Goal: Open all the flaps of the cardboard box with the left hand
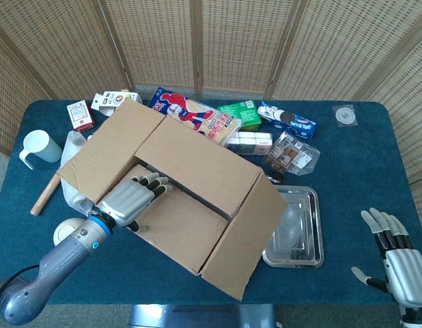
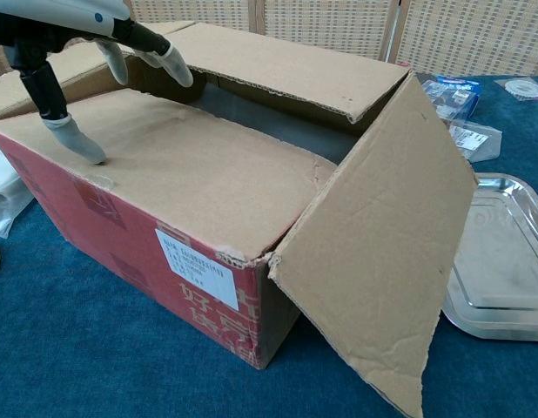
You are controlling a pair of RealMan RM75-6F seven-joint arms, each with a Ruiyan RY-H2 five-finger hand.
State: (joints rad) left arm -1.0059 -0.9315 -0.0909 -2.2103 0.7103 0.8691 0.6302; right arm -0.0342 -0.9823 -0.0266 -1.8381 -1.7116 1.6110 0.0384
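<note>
Head view shows my left hand (image 1: 128, 199) arched over the near flap (image 1: 177, 229), fingers spread, holding nothing; the flap's long edge lies just past my fingertips (image 2: 178, 68)

— What sits on the blue tablecloth (image 1: 347, 164) at the far edge?
— A white plastic mug (image 1: 38, 147) at the left, a small red-and-white carton (image 1: 80, 114), a green box (image 1: 241, 114) and a blue biscuit packet (image 1: 287, 119).
— And to the right?
— A shiny rectangular steel tray (image 1: 297, 229), with a clear packet of brown snacks (image 1: 291, 154) just beyond it.
</note>
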